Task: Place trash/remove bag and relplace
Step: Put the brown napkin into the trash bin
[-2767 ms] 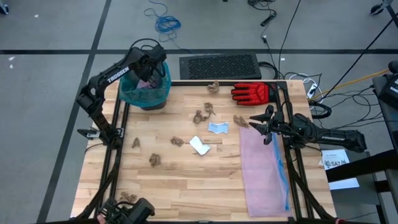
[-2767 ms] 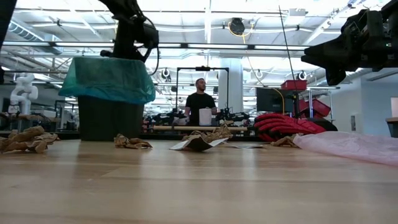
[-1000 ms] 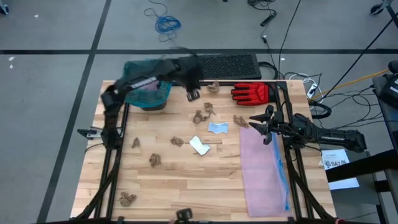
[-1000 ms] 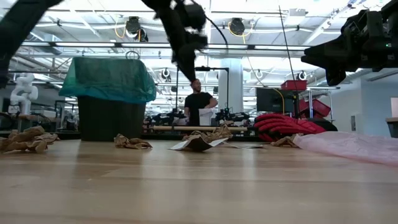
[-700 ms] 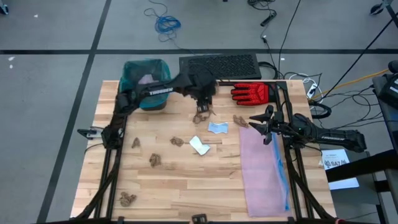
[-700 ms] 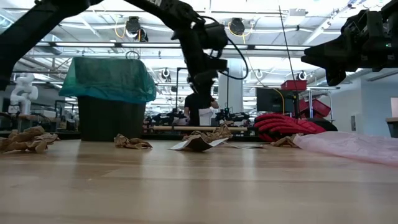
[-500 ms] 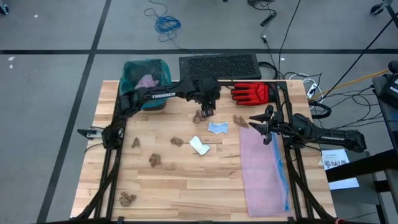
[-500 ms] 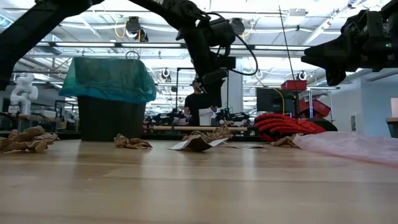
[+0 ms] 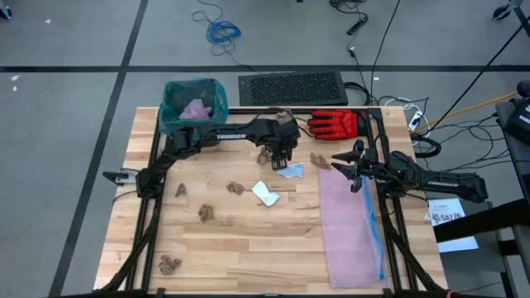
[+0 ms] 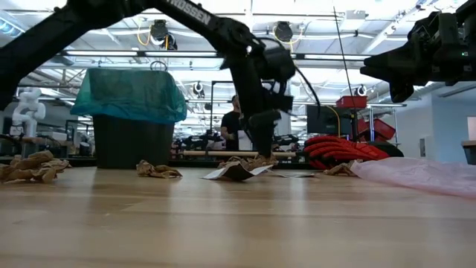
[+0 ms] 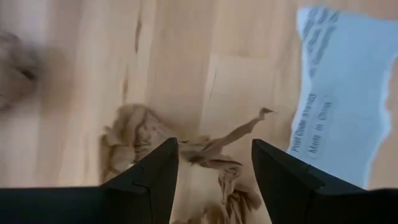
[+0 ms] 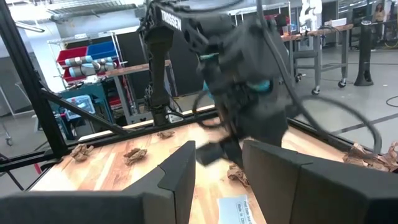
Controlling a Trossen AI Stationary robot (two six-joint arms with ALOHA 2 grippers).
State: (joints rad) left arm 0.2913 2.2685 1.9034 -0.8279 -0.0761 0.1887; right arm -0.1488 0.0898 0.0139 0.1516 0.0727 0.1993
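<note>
My left arm reaches far across, wrist tipped down, left gripper low with jaws apart. My right gripper hangs raised, jaws apart.

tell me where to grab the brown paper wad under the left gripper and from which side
Grip the brown paper wad across its bunched middle, coming straight down from above. It lies low and flat on the table, and the open left gripper is still above it; the thin tail looks too flimsy to hold.

Bin w/ bag at tabletop back-left corner. Glove back-right. Scraps scattered mid-tabletop; left pincer over one.
</note>
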